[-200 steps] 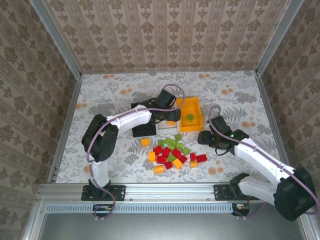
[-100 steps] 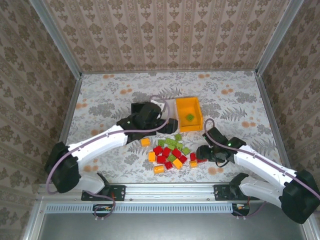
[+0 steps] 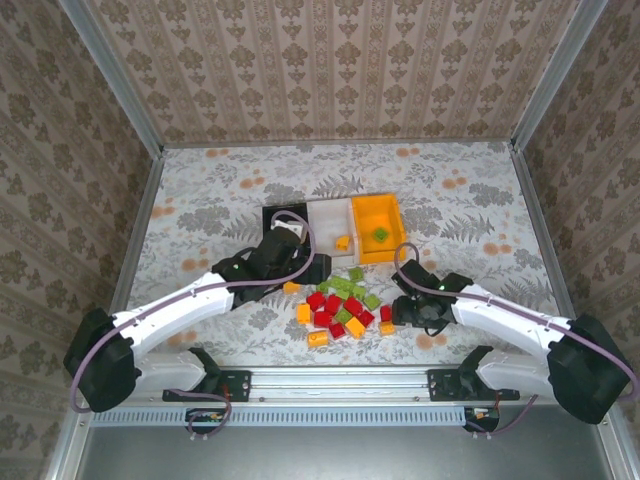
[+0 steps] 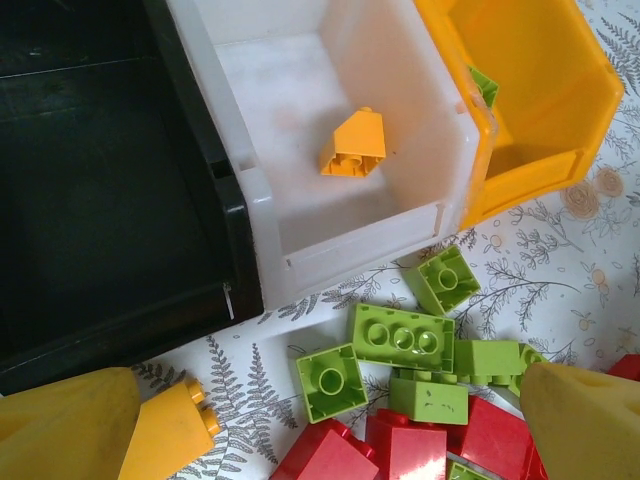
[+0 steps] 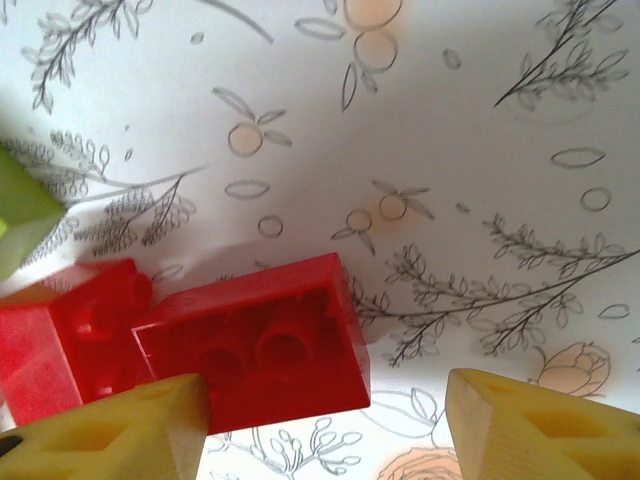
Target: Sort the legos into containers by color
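Right gripper (image 5: 320,420) half-open, astride red brick (image 5: 260,345), which sits against one pad; off-centre closure may twist it loose. Left gripper (image 4: 320,425) wide, empty; orange brick (image 4: 165,440) beside one finger.

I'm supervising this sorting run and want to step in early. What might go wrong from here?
1. The right gripper straddles a red plastic two-stud brick that touches a second red brick; closing may drag both or tip one.
2. The left gripper hangs open over tightly packed light green plastic bricks and red bricks; it may pinch mixed colours.
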`<state>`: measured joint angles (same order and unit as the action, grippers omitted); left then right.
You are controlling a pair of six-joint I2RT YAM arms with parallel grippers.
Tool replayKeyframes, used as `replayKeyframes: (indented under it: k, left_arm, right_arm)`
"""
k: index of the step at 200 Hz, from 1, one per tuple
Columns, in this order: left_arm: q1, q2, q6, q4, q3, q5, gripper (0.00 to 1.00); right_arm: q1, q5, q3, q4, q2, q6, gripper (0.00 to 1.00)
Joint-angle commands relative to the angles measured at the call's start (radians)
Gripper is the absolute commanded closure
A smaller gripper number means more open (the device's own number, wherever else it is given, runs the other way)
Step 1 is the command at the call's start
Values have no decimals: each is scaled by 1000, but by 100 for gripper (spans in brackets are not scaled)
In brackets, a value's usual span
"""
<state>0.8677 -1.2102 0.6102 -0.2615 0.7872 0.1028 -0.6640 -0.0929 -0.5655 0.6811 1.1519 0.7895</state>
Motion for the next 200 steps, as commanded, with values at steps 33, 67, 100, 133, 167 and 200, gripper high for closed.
replayKeyframes:
  k: [33, 67, 100, 133, 167, 200]
  left_arm:
    - [-15, 39, 14, -21, -14, 19, 0]
    - [-23, 63, 17, -13, -29, 22, 0]
    - [-36, 84, 20, -12, -44, 26, 0]
    - [-40, 105, 29, -37, -51, 47, 0]
    - [-48, 141, 26, -54, -65, 63, 0]
    - [-70, 190, 41, -73, -88, 85, 0]
  right_arm:
    - [141, -80, -29, 7, 10, -8, 36]
    - [131, -33, -69, -19, -5, -72, 29]
    - [136, -46, -84, -35, 57, -79, 26]
    - [144, -22, -91, -84, 168, -84, 28]
    - [144, -31, -92, -84, 210, -87, 35]
    - [143, -27, -112, -74, 191, -110, 56]
